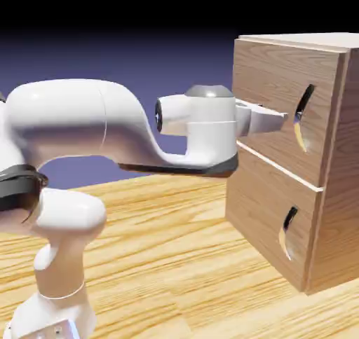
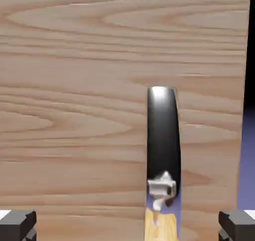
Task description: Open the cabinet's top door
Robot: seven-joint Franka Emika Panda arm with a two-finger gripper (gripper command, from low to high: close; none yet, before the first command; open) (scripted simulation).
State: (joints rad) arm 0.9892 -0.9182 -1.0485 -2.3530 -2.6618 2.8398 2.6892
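A plain backdrop [image 1: 154, 57], blue-violet and fading to black at the top, fills the space behind a pale wooden table [image 1: 161, 260] with streaky yellow grain. On the table, at the exterior view's right, stands the light-brown wood-grain cabinet [image 1: 343, 148], its two front panels stacked one over the other. The white robot arm [image 1: 66, 120] reaches across from the exterior view's left, its hand at the level of the upper panel.

That upper panel is the top door [image 1: 270, 75], shut, upright and roughly square, facing the arm and turned partly toward the exterior camera. Directly below is the matching lower panel [image 1: 256, 204], with a thin white line [image 1: 280, 166] between the two and a curved lower handle [image 1: 288, 232] of its own. The top door's curved, shiny handle [image 1: 304, 117] is set toward the edge nearer the exterior camera, its long axis running up and down. The gripper [image 2: 127, 226] is in front of the top door, jaws wide open; in the hand view the handle appears between the fingertips' sides, right of the middle
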